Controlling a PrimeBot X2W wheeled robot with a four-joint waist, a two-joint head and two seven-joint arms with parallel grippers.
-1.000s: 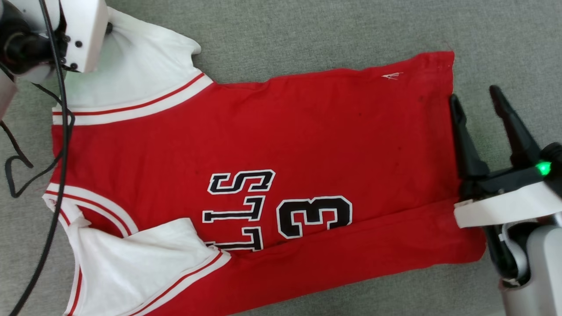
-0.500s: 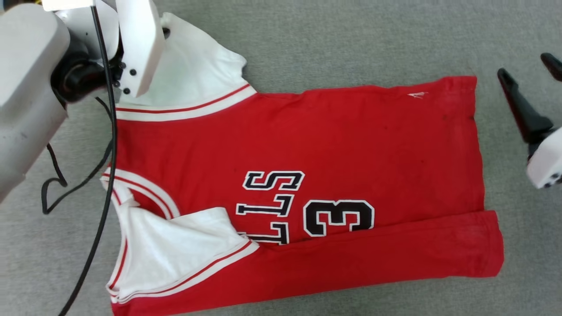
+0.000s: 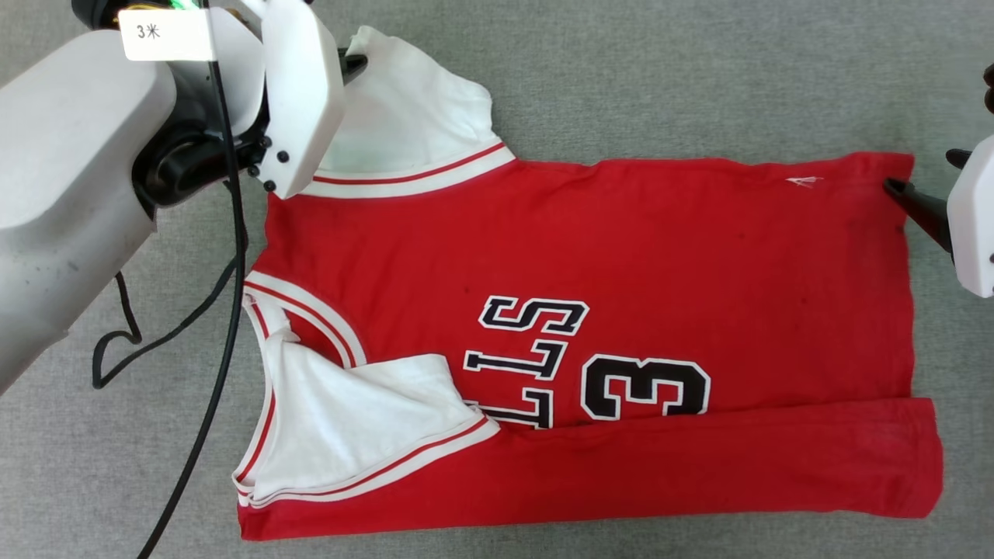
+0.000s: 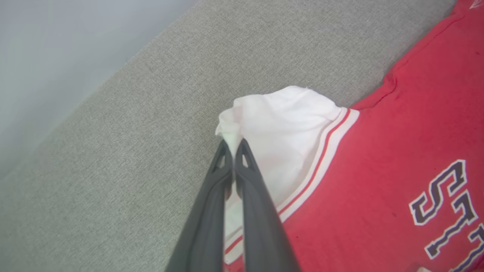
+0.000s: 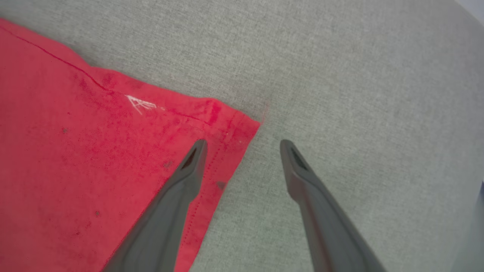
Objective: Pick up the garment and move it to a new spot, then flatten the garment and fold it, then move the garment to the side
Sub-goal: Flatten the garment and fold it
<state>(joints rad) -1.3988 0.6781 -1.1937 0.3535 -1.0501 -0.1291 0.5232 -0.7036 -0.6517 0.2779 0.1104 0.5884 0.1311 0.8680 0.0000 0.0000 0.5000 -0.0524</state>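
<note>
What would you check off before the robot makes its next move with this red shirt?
1. Left gripper shut on the garment, at its white sleeve: ok.
2. Right gripper open and ready to grasp: ok.
3. Right gripper lined up on the hem corner: ok; it straddles the corner over the grey surface, not yet closed.
4. Near long edge of the garment folded over neatly: ok.
5. Black cable clear of the garment: cannot tell; it hangs close beside the collar end.
</note>
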